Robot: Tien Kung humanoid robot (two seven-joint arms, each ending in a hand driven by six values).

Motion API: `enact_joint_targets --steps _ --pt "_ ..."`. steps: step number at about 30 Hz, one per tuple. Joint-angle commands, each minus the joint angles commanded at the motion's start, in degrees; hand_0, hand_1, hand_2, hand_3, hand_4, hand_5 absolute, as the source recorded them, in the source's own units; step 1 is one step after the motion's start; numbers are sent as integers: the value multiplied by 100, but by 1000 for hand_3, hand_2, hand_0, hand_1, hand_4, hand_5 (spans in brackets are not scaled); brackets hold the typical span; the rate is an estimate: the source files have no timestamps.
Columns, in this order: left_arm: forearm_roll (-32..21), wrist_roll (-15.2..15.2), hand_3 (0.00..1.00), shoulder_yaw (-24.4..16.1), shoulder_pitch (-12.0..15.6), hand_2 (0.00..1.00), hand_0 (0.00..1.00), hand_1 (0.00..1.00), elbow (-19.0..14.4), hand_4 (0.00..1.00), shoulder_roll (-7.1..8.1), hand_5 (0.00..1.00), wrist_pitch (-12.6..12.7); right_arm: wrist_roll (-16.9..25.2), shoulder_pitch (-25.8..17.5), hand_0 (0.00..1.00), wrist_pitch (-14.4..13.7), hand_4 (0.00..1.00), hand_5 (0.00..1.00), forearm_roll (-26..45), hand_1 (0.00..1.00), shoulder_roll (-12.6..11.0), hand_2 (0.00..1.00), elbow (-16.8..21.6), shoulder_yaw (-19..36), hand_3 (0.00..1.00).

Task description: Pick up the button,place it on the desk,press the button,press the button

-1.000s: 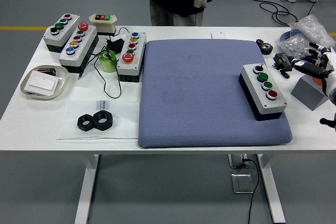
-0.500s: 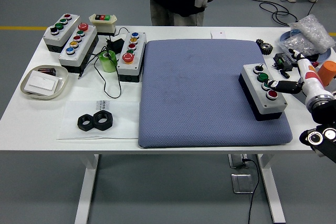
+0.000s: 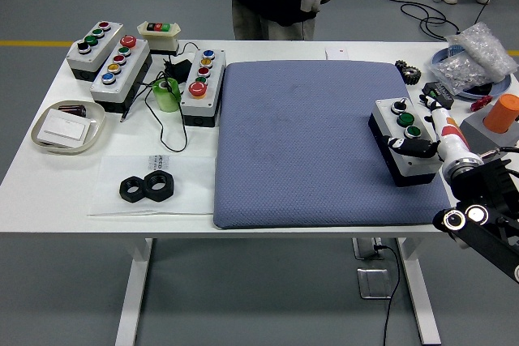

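The button box (image 3: 405,139) lies on the blue mat (image 3: 324,143) at its right side, near the mat's front right corner, and the picking-up step is in hand. The box shows 4 controls in a row: a black-and-white knob at the far end, then 2 green buttons, and the nearest spot is covered by the robot's finger. The right hand (image 3: 438,137) comes in from the lower right, and 1 dark finger (image 3: 409,147) stretches out over the near end of the box, lying on or just above that last button; whether it presses down cannot be told. The other fingers (image 3: 435,113) are mostly black with white patches and are beyond the box's right side, holding nothing. The left hand is out of view.

Judged from this, the robot is at the pick-up. The next move calls for closing the thumb and fingers on the box's sides, then a lift. A person stands at the worktop's (image 3: 243,196) far side, hands unseen.
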Motion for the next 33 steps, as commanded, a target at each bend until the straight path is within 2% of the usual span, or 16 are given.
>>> enact_joint_targets --steps 8,13,14,19,20,25,26,31,32,33 --pt "138 45 763 -89 14 845 738 772 9 527 -2 998 -5 -110 158 998 103 914 198 -95 910 251 998 -625 -83 998" --pt "187 62 763 -116 24 845 738 772 5 527 -1 998 -11 -191 245 998 181 914 198 -154 910 340 998 -859 -139 998" --pt "189 62 765 -116 24 844 738 773 5 527 -1 998 -11 -194 248 960 184 913 193 -157 832 342 947 -866 -141 991" --pt "153 52 765 -87 30 844 738 773 0 527 4 998 -4 -458 401 960 341 913 193 -366 832 392 947 -1107 -324 991" --pt "143 49 763 -80 29 844 738 773 -1 527 5 998 -3 -492 417 872 349 904 163 -395 652 393 773 -1127 -343 936" --pt "105 38 763 -52 17 844 738 773 -4 527 7 998 -2 -527 542 872 436 904 163 -379 652 350 773 -1211 -509 936" --pt "100 37 763 -49 15 844 738 773 -4 527 7 998 -2 -527 559 656 443 873 115 -378 462 344 572 -1224 -541 835" --pt "92 36 763 -49 11 844 738 773 -2 527 3 998 -1 -527 602 656 405 873 115 -438 462 305 572 -1237 -694 835" --pt "85 34 763 -45 11 844 738 773 -2 525 3 998 -1 -527 607 488 369 780 43 -464 344 291 458 -1221 -726 729" --pt "81 33 763 -43 11 844 738 773 -2 525 3 998 -1 -527 610 488 348 780 43 -476 344 283 458 -1212 -743 729"
